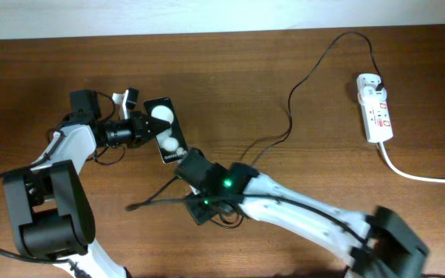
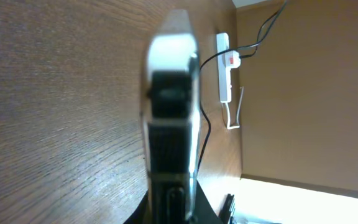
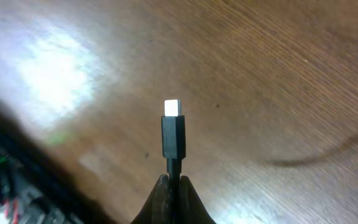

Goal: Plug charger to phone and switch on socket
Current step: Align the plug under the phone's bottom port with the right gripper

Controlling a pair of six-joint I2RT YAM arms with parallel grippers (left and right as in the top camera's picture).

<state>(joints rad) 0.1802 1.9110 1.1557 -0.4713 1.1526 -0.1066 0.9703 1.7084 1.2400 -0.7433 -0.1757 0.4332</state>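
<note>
Charger [image 3: 173, 134] is pinched in the right gripper [image 3: 171, 186]. The fingers are together on the black plug body, and the bare metal tip points to 12 o'clock in the right wrist view, over bare wood. Nothing is touching the tip.

From overhead I see the right gripper [image 1: 185, 159] just off the phone's 5 o'clock end, but I can't tell whether they touch. The phone [image 1: 167, 130] lies at about 10 o'clock from the centre of the table [image 1: 68, 54], screen up with two white printed circles. The left gripper [image 1: 150, 128] comes in from 9 o'clock and looks clamped on the phone's long edge. The left wrist view shows the phone [image 2: 169, 124] edge-on and blurred, dead centre.

The socket [image 1: 375, 108] sits at 2 o'clock, well apart from both grippers. The charger's cable [image 1: 291, 104] is plugged in at its 12 o'clock end and the white cord [image 1: 423, 177] leaves toward 4 o'clock. I can't read the switch position.
</note>
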